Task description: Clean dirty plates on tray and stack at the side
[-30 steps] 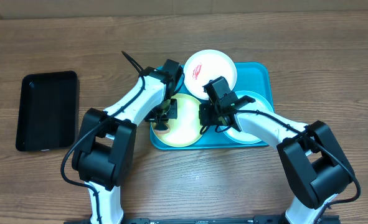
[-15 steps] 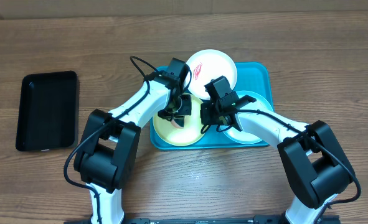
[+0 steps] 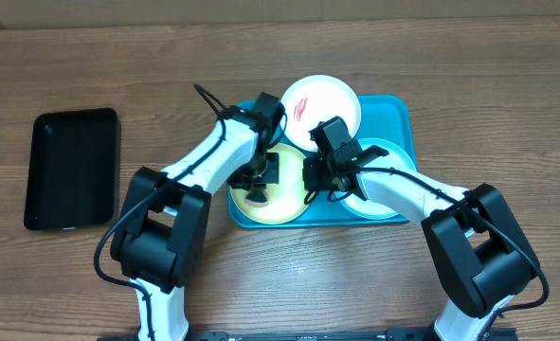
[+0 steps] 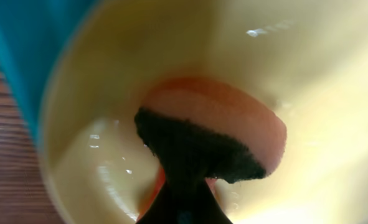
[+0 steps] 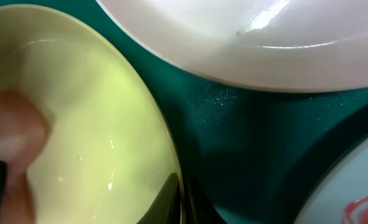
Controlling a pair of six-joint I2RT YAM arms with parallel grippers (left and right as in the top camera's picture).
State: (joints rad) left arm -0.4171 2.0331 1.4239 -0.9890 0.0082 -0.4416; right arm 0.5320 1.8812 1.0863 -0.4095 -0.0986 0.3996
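The teal tray (image 3: 400, 114) holds three plates. The yellow-green-rimmed plate (image 3: 287, 197) lies front left. My left gripper (image 3: 258, 187) is shut on an orange sponge with a dark scrub face (image 4: 233, 118), pressed on that plate's wet inside (image 4: 333, 74). My right gripper (image 3: 310, 186) is shut on the plate's right rim, one finger on each side (image 5: 177, 200). The white plate (image 3: 319, 109) with a red smear leans on the tray's back rim. The light-blue-rimmed plate (image 3: 382, 201), with a red smear (image 5: 361, 205), is mostly hidden under my right arm.
A smaller black tray (image 3: 71, 169) lies on the wooden table far left. In the right wrist view, teal tray floor (image 5: 233, 143) shows between the plates, with the white plate's edge (image 5: 264, 37) above.
My left gripper carried the sponge from the plate's left side toward its middle, then back down and left. My right gripper has kept its hold on the rim.
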